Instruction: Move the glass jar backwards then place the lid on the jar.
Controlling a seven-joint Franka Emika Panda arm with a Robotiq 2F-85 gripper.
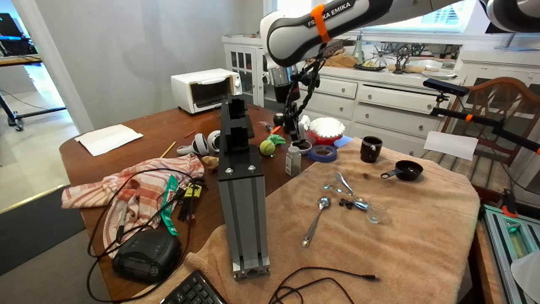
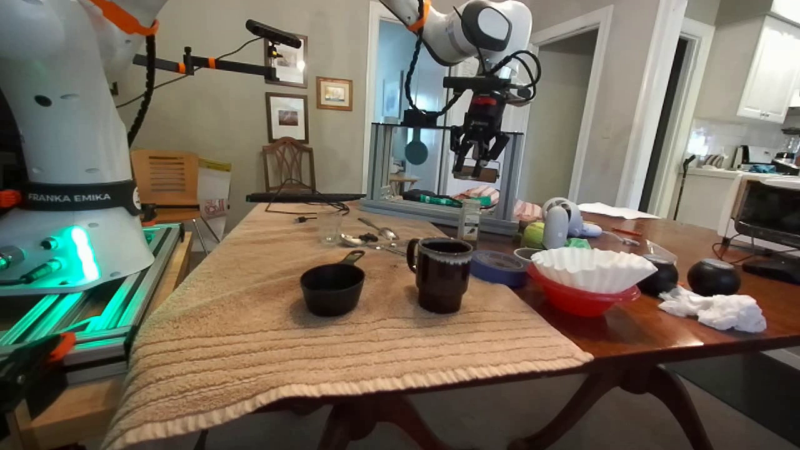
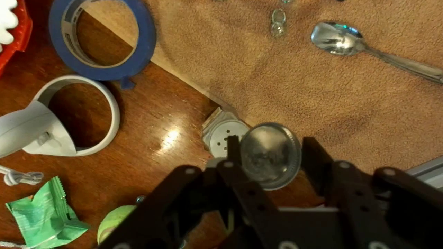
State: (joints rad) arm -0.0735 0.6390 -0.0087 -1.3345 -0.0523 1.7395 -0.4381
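Glass jar (image 1: 374,212): it stands, upright as it seems, on the wooden table at the towel's edge, near the centre of an exterior view; the thick cloth probably serves against sliding.
Lid (image 3: 271,155): by my judgement it is the round, shiny piece near the middle of the wrist view; whether glass or metal, I cannot tell.
Fingers (image 3: 315,155): they are clamped on this piece from two opposite sides, I suppose so that its underside is free to meet the jar's mouth.
Height: the fingers hang raised, well apart from the jar, so the placing is not yet done; in the wrist view the piece partly covers the jar, a shaker (image 3: 225,133) with a holed top.
Spoons (image 1: 317,216): two lie near the small glass on the towel; one has its head just beside the glass, perhaps touching, so a low approach could push it.
Tape roll (image 3: 146,38): upper left of the wrist view, lying across the towel's edge, partly on the tabletop (image 3: 173,100).
Red bowl (image 2: 581,303): right of the middle in an exterior view; it carries paper filters (image 2: 590,270), maybe to keep them together.
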